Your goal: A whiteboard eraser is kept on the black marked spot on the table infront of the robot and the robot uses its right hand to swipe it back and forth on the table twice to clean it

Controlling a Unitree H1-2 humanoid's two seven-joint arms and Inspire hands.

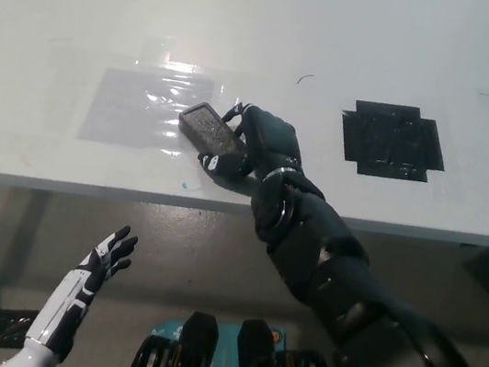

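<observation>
Eraser in right robot hand, beside taped patch

Eraser near end hidden under right hand; left hand forearm cut off at bottom edge.

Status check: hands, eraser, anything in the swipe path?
Right hand shut on eraser, beside taped plastic patch. Black marked spot uncovered. Left hand open, below table edge. Path unobstructed.

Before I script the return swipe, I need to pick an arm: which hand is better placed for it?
Right. The black right hand already grips the eraser on the table. The white left hand hangs open below the table edge.
</observation>
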